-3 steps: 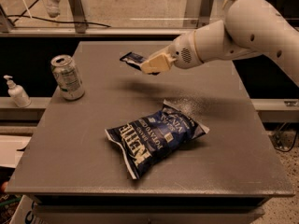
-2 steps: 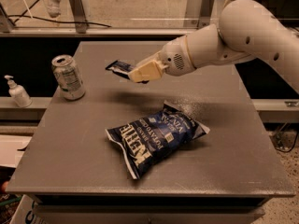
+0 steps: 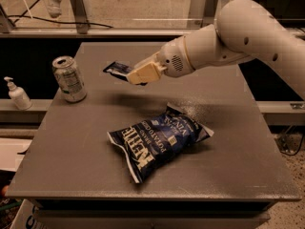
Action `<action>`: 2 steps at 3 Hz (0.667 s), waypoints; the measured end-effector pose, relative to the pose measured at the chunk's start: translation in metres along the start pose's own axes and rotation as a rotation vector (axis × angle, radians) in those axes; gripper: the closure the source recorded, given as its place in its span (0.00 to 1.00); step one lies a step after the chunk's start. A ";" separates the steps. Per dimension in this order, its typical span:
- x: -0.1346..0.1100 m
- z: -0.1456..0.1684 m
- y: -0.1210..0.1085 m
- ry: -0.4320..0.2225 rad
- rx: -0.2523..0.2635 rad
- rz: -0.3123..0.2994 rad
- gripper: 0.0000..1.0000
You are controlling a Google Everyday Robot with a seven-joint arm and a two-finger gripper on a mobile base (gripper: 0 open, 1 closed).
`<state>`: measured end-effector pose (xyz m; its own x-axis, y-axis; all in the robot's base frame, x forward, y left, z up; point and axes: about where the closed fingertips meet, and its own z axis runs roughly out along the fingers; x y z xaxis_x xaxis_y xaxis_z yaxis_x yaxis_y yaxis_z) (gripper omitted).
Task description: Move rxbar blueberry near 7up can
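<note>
1. Nearest the camera is the front edge of the grey table (image 3: 71, 175), its top matt and faintly speckled
2. On the near-middle of that top lies a large crinkled blue chip bag (image 3: 159, 140). It lies flat and slantwise, with white lettering across its face
3. Beyond the bag, above the middle-left part of the table, is the gripper (image 3: 132, 75). Its tan fingers (image 3: 143, 73) are clenched on the rxbar blueberry (image 3: 116, 69), pinching the bar by one end so that the rest sticks out toward the left of the view
4. The rxbar blueberry is a small, thin, flat rectangle, dark blue to almost black, with pale patches on its upper face, and it is far smaller than the chip bag. It is held clear of the tabletop, close to level with a slight tilt, and a soft shadow lies on the grey surface below it
5. The bar's free end points toward the 7up can (image 3: 69, 78). The two are near each other but apart, with bare table between them
6. The 7up can stands upright close to the table's left edge. It is silvery grey, with a pull-tab top, fine print on its side and a slightly dented wall
7. The thick white arm (image 3: 228, 37) reaches in from the right, well above the table
8. Off the table to the left, on a lower ledge, stands a small white pump bottle (image 3: 18, 93)
9. Farthest back runs a rail with metal posts (image 3: 78, 8), with glass panels between the posts
</note>
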<state>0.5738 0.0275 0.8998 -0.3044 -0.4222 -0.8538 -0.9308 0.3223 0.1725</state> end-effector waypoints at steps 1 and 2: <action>-0.006 0.020 0.005 0.015 0.014 -0.061 1.00; -0.005 0.040 0.013 0.057 0.027 -0.133 1.00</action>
<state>0.5710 0.0678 0.8865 -0.1902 -0.5100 -0.8389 -0.9582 0.2823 0.0456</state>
